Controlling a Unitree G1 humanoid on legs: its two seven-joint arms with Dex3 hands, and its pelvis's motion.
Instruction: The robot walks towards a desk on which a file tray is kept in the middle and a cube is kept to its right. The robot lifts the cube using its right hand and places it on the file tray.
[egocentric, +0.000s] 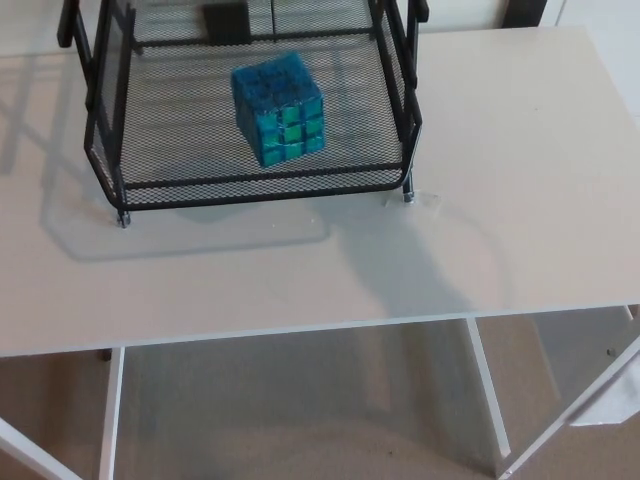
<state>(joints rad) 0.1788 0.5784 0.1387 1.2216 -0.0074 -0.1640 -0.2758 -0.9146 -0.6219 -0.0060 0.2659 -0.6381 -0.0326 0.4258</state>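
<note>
well, cube (279, 107) inside file tray (170, 120)

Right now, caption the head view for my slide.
Blue puzzle cube resting inside the black mesh file tray on a white desk.

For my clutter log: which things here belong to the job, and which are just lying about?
Job: blue cube, resting in the black mesh file tray; white desk under the tray.
Lying about: dark block behind the tray, too cut off to identify.
</note>
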